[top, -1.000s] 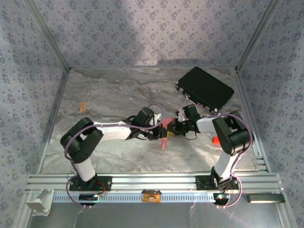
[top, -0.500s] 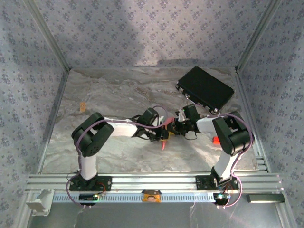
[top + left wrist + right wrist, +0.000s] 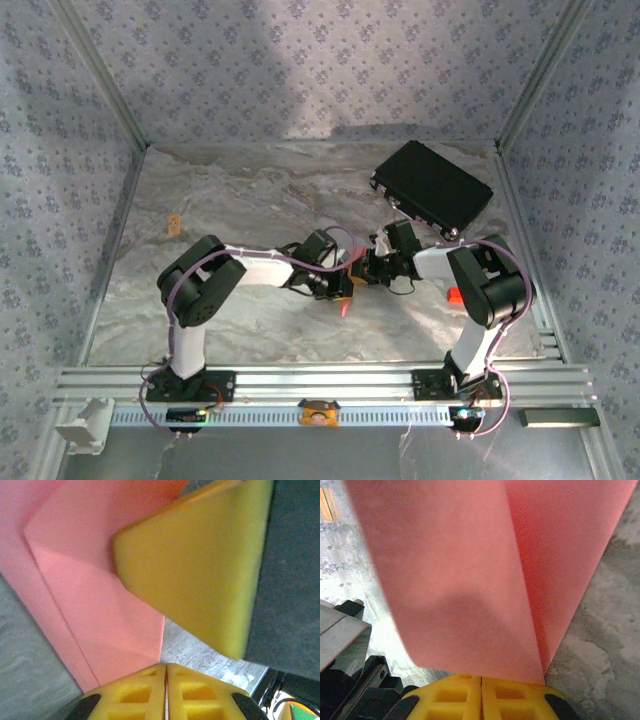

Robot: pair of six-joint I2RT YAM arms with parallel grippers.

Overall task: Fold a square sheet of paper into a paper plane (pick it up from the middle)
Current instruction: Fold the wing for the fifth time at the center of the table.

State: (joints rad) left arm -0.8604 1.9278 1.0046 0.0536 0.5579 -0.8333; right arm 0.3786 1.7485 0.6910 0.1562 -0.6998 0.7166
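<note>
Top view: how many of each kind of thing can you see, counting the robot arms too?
Robot arms: 2 (left arm, right arm)
Pink folded paper: 1
Black case: 1
Small orange tag: 1
Red-orange block: 1
Total: 6

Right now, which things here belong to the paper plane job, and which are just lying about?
Job: folded pink paper; right claw gripping it; left claw, shut, beside it.
Lying about: black case; small orange tag; red-orange block.
</note>
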